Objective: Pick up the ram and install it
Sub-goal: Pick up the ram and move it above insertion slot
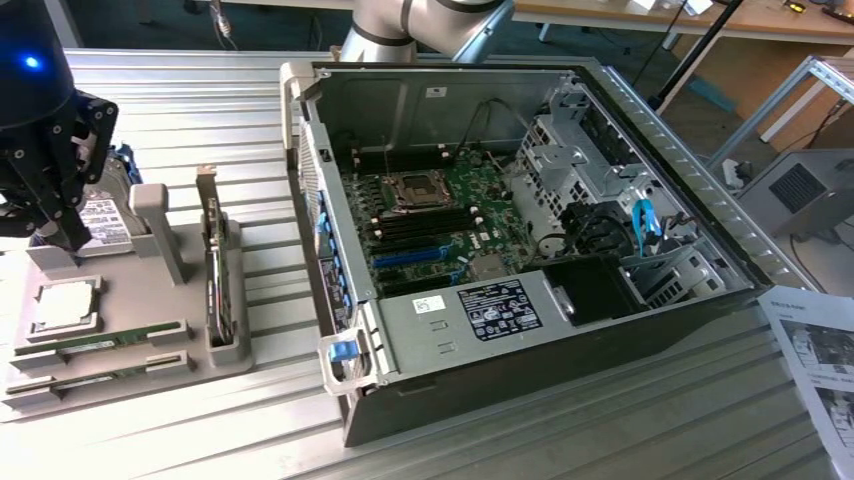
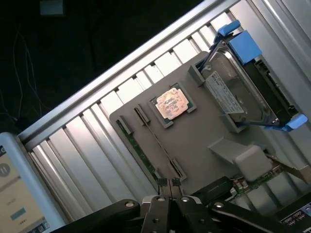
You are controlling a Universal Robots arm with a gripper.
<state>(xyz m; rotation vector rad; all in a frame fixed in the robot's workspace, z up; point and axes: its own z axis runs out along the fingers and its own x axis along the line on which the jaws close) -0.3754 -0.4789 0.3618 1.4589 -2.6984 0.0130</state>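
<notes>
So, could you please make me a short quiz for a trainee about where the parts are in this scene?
1. True or false: the end effector is shut.
2. Where do the two green RAM sticks lie? A) in the motherboard slots; B) in the gray tray; C) on the printed sheet.
3. Name the square silver part that sits in the tray between the RAM sticks and the hard drive.

Key: 1 true; 2 B; 3 the processor.
</notes>
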